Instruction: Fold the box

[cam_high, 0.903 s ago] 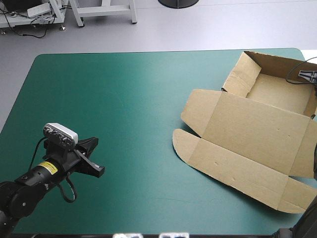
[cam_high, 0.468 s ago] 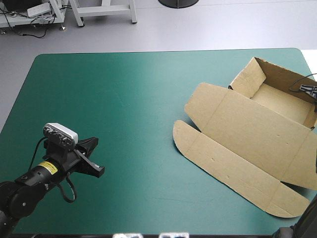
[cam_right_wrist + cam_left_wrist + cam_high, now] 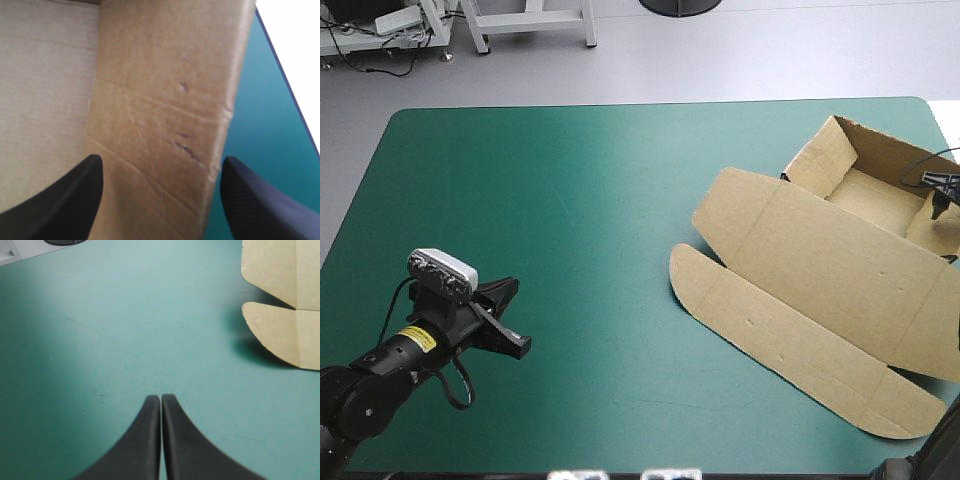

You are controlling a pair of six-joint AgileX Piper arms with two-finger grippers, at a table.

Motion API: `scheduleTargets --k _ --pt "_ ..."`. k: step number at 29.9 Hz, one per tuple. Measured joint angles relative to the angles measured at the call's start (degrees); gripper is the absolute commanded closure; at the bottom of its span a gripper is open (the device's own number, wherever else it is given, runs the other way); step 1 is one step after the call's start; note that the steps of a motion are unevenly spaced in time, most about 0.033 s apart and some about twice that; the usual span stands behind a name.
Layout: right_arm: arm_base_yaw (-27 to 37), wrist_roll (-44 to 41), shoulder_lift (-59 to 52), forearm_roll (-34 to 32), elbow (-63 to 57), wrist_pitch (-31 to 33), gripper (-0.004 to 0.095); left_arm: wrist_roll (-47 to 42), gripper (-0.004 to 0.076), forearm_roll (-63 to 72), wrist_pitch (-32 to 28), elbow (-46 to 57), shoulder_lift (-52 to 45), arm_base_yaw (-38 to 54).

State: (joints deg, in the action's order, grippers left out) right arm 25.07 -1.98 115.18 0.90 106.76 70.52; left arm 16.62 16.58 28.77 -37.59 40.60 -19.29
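Brown box (image 3: 820,270); yellow arm label (image 3: 413,338), text illegible

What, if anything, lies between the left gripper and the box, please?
Nothing visible does. Only bare teal-green cover lies between the shut left gripper and the box, whose rounded flap is the part nearest that gripper. The box sits toward the table's right side.
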Motion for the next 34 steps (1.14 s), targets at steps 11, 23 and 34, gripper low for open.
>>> scheduleTargets --k 11,23,34 --pt "0.13 4.52 -12.13 12.91 -0.39 0.40 0.0247 1.12 0.0729 0.00 0.14 0.00 0.00 0.00" --pt "-22.47 19.50 -35.01 27.19 -12.54 0.61 0.0910 3.17 0.0729 1.38 -0.04 0.00 -0.66 0.00" --pt "-40.12 34.06 -56.80 28.14 -42.38 -19.53 0.0910 7.10 0.0729 4.18 1.97 3.11 -9.37 0.00"
